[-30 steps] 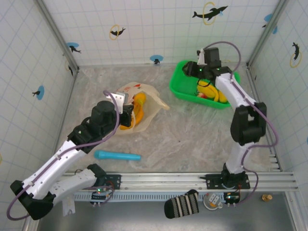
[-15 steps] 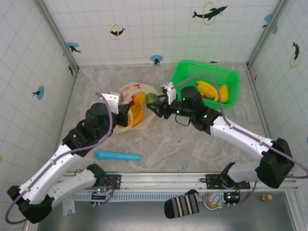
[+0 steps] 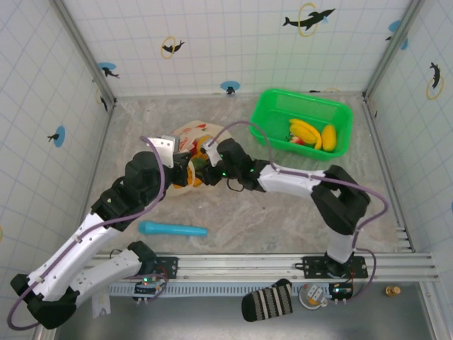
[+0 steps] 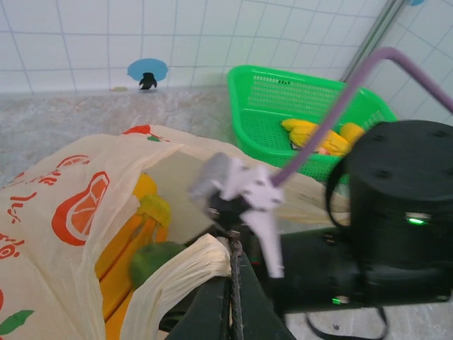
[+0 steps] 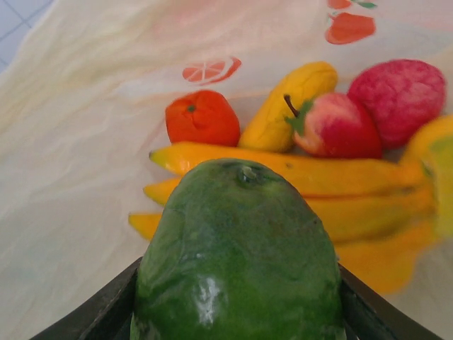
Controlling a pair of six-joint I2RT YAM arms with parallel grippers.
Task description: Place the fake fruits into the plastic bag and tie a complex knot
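The green fruit (image 5: pixel 237 262) clamped in the right pincer (image 5: pixel 239 315) is smooth, glossy plastic with a bright highlight, and the dark fingers (image 5: pixel 106 315) look matt. Just beyond the pincer the plastic bag (image 5: pixel 78 156) is thin, translucent, softly creased film. Inside it the bananas (image 5: pixel 333 177) are smooth and satiny, the red fruit (image 5: pixel 400 92) pebbled and matt.

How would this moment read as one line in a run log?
left gripper: shut on bag edge | right gripper: holds green fruit over fruits in bag | basket: bananas inside
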